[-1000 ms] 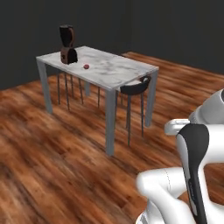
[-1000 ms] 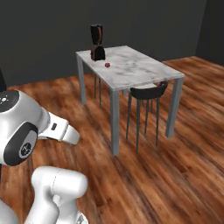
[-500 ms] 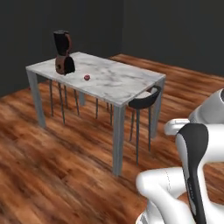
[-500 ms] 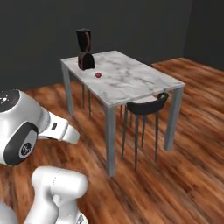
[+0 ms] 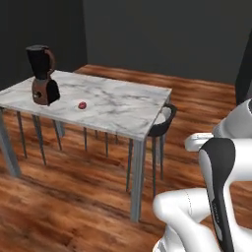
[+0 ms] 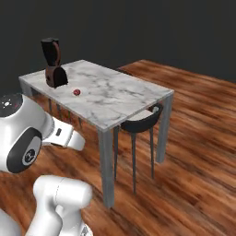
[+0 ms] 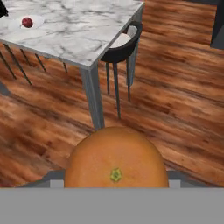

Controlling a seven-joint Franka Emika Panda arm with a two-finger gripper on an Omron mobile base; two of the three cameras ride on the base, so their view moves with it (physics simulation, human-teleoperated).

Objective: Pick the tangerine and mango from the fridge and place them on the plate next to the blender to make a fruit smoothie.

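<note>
Arm (image 5: 197, 216): glossy white rounded shells, seen at 5 o'clock in the left base view. Dark grey-black oval joint covers break the white links. One round cap at 9 o'clock, right base view, bears small markings.

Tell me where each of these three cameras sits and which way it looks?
Left base view: behind the arm's left, facing the table, blender and mango; white arm at lower right.
Right base view: behind its right, same table; arm at lower left.
Hand view: on the hand, looking along the end effector past the tangerine.
All three share the table, mango and stool.
</note>
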